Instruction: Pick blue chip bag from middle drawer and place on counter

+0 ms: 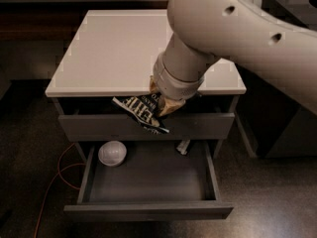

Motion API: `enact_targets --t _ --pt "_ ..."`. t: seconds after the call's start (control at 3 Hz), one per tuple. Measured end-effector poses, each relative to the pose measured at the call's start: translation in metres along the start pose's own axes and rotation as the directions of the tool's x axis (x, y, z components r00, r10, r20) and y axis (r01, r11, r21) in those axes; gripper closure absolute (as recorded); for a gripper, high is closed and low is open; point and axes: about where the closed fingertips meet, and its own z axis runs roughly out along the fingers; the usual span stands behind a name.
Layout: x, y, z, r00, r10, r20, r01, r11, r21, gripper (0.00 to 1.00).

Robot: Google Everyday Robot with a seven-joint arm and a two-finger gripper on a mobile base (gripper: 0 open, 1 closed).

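Note:
My gripper (pixel 162 103) is shut on the blue chip bag (pixel 142 114), a crinkled dark packet with white lettering. The bag hangs in the air in front of the top drawer front, just below the front edge of the counter (pixel 114 53). The big white arm comes in from the upper right and hides part of the counter's right side. The middle drawer (pixel 148 177) is pulled out wide open below the bag.
A round white bowl (pixel 112 153) sits in the drawer's back left corner. A small pale item (pixel 183 146) lies at the drawer's back, right of centre. An orange cable (pixel 54 182) runs on the dark floor at the left. A dark cabinet (pixel 292 128) stands at the right.

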Motion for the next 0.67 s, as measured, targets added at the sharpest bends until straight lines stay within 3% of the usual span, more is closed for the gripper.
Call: enact_targets --t 0.67 --pt "0.031 -0.054 -0.026 0.999 -0.006 -0.048 0.008 0.999 0.043 1.0"
